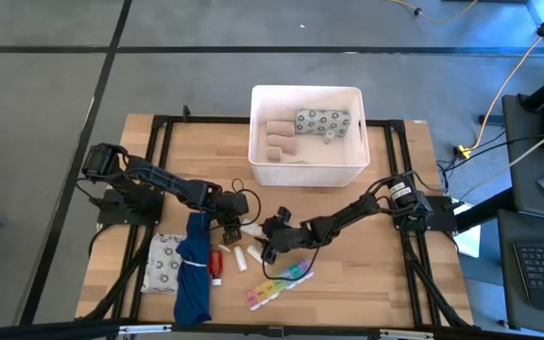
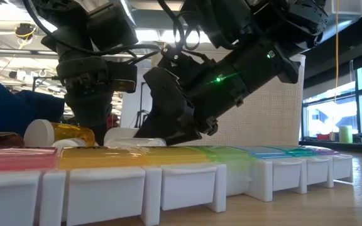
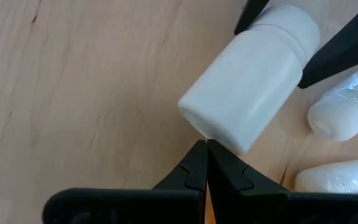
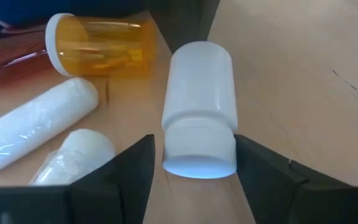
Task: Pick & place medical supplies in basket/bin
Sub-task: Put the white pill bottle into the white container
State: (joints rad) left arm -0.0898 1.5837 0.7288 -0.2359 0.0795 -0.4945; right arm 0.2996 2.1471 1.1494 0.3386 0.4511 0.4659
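**Table stock: supplies, tub and two grippers**

Rainbow pill organizer (image 2: 168, 169): nearest the low camera, lying flat along the table's front edge, compartments running from red through yellow and green to blue; seen from above at the front centre of the table.

White pill bottle (image 4: 199, 109): on its side on the wooden table (image 1: 376, 283), behind the organizer. Right gripper (image 4: 194, 162) stands with fingers spread wide, one either side of the bottle's capped end; whether the pads touch it cannot be told. Left gripper (image 3: 206, 163) sits at the bottle's base end, its fingertips pressed together with nothing between them, just beside the bottle.

Orange pill bottle (image 4: 98, 46): on its side with a white cap, near the white bottle.

White gauze rolls (image 4: 39, 124): two wrapped rolls lying side by side, next to the orange bottle.

Red tube (image 1: 216, 265): on the table, between the blue cloth (image 1: 195, 269) and the rolls.

Grey-patterned white packet (image 1: 162, 263): flat at the table's left, partly under the blue cloth.

White tub (image 1: 307, 170): at the table's far centre, well apart from both grippers; holds a patterned packet (image 1: 323, 123) and tan rolls (image 1: 280, 137).
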